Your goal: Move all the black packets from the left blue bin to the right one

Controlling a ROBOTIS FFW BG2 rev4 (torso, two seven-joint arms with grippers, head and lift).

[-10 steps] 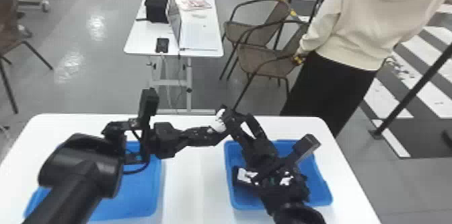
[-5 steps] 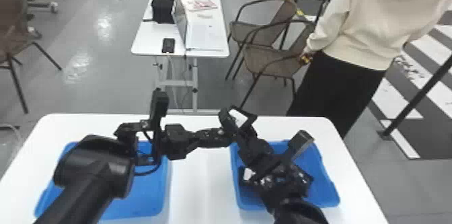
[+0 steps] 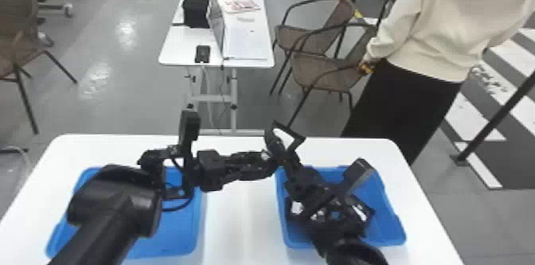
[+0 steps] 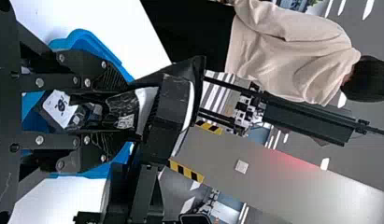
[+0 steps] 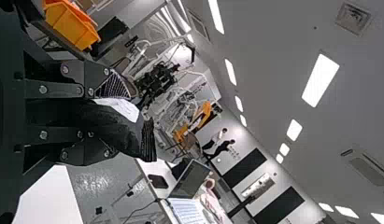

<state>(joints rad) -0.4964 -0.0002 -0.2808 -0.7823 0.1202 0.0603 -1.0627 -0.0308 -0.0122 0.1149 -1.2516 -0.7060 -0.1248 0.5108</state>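
In the head view my left gripper point(image 3: 271, 160) and right gripper point(image 3: 286, 137) meet over the table's far side, between the left blue bin point(image 3: 175, 240) and right blue bin point(image 3: 392, 220). A black packet with a white patch is between them. The left wrist view has my left gripper point(image 4: 117, 112) opening around the glossy black packet point(image 4: 123, 108), with the right gripper's dark finger just beyond. In the right wrist view my right gripper point(image 5: 136, 114) is shut on the black packet point(image 5: 108, 126). Black packets point(image 3: 360, 209) with white labels lie in the right bin, partly under the right arm.
The left arm covers much of the left bin. Between the bins runs a strip of white table point(image 3: 239, 224). Behind stand a smaller table point(image 3: 179, 45) with a laptop, chairs point(image 3: 326, 69), and a person near the right side.
The head view has shifted slightly. The right gripper has moved a little to the right and its angle has changed, showing the white patch between its fingers. The left arm has hardly changed pose.
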